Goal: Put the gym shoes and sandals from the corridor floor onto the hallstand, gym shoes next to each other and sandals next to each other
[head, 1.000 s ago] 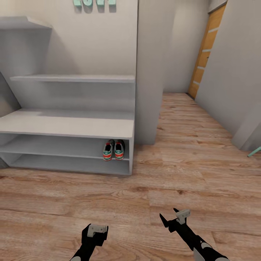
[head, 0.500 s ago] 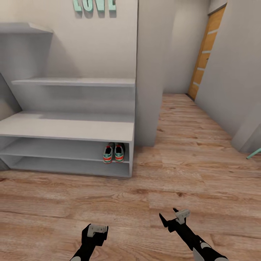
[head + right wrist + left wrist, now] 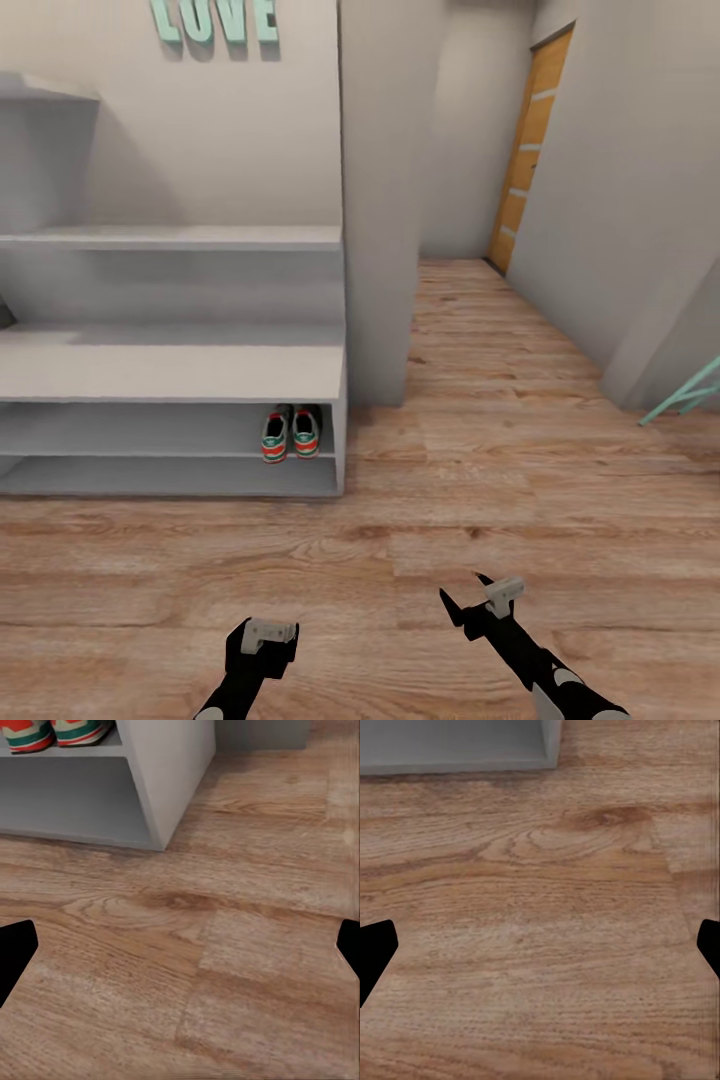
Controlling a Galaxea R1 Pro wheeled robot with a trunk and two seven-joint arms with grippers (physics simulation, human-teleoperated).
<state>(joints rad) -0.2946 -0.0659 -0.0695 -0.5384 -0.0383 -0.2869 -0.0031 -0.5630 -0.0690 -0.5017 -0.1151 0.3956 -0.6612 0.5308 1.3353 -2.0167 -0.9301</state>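
Note:
The two gym shoes (image 3: 290, 432) stand side by side, heels outward, on the upper open shelf at the right end of the pale grey hallstand (image 3: 170, 372). The right wrist view catches the shoes' heels (image 3: 56, 731) left of the hallstand's end wall (image 3: 169, 772). Low in the head view, my left gripper (image 3: 264, 636) and right gripper (image 3: 478, 598) both hang open over the corridor floor (image 3: 420, 560), well short of the rack, with nothing between their fingers. In each wrist view the black fingertips (image 3: 375, 952) (image 3: 15, 949) sit far apart over bare planks. The sandals are out of view.
Teal "LOVE" letters (image 3: 213, 20) hang on the wall above the staggered shelves. A grey wall pillar (image 3: 378, 200) stands just right of the rack. The corridor runs on to an orange door (image 3: 525, 150). A teal frame (image 3: 690, 392) pokes in at the right edge.
The whole picture has slid left and a little down, so the camera has turned right and up. The shoes stay on the shelf, and both arms hold the same pose.

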